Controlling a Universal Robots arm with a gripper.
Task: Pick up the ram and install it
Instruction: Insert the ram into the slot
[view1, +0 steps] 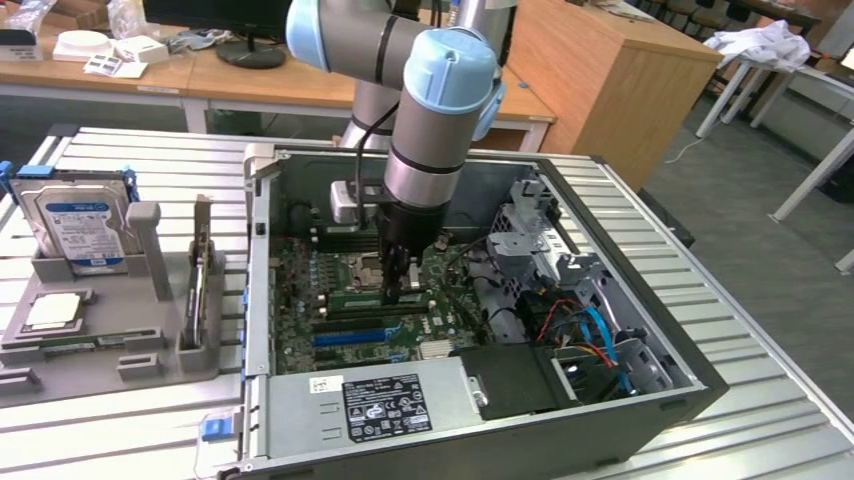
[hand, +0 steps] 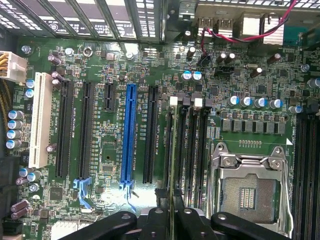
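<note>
Pinching the ram, a long thin green circuit-board stick seen edge-on in the wrist view, the black end effector has its fingers pressed against the stick's two faces. The stick runs in line with the row of black memory slots on the green motherboard; whether it is seated in one cannot be told. Beside those slots sit a square silver processor socket on one side and a long blue expansion slot on the other. In the exterior view the arm reaches straight down into the open grey computer case, which lies on a slatted metal worktop. On the exterior view's left, a grey holder carries a blue-labelled silver hard drive and a small square silver processor chip
</note>
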